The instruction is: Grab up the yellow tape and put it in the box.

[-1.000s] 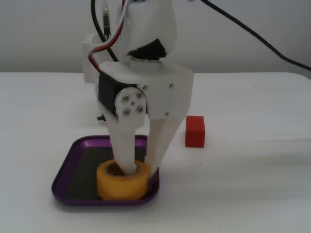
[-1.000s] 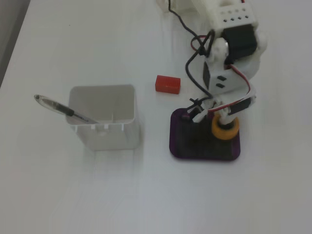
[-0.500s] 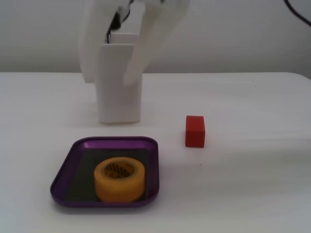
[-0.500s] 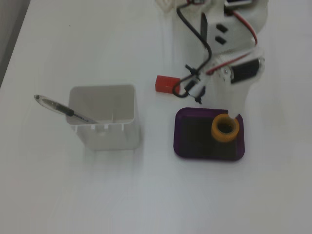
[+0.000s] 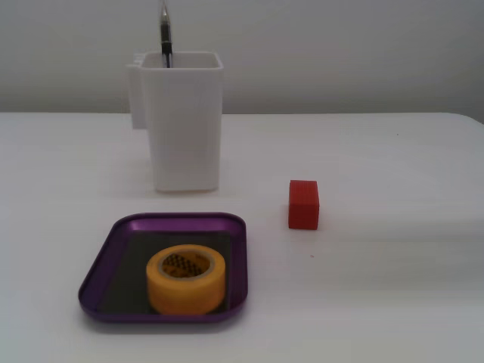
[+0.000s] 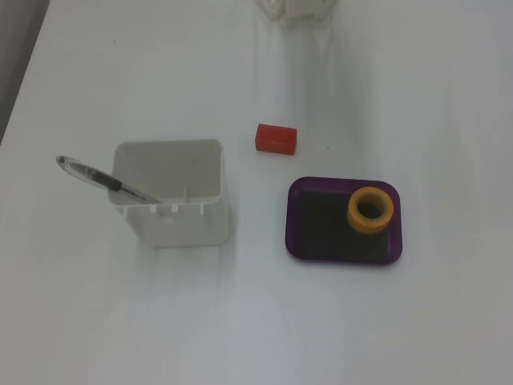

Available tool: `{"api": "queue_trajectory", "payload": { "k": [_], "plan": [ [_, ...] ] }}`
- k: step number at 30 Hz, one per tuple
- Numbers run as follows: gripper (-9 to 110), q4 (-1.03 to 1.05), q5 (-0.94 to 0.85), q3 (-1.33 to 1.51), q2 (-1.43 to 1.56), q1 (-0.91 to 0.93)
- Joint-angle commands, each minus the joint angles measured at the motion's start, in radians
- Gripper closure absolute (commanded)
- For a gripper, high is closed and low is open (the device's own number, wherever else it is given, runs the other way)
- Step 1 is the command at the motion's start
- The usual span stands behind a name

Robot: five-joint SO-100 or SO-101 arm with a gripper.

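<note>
Two containers sit on the white surface (image 5: 378, 287), and neither view shows the claw, so whether it is open or closed cannot be told; judged from the layout, the placing step looks done, and the sound course is to keep the arm clear and leave the tray undisturbed. The tall white square container (image 5: 184, 121) (image 6: 173, 196) holds a pen (image 6: 103, 180), which leans out over its rim in the view from above; the purple tray (image 5: 106, 261) (image 6: 321, 233) holds the yellow tape (image 5: 186, 279) (image 6: 370, 210), lying flat with its hollow core up, near one corner of the dark bottom; the small red block (image 5: 303, 204) (image 6: 276, 137) stands apart on the bare surface, outside both containers.
</note>
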Motion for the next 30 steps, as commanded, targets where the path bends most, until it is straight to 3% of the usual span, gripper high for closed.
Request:
{"api": "queue_trajectory", "payload": {
  "k": [1,13,22,30],
  "plan": [
    [88,0.005,0.064,0.230,0.210,-0.002],
    [88,-0.153,0.086,1.065,0.756,0.000],
    [88,-0.416,0.086,1.661,1.206,0.000],
    [88,-0.483,0.094,2.016,1.588,0.006]
  ]
}}
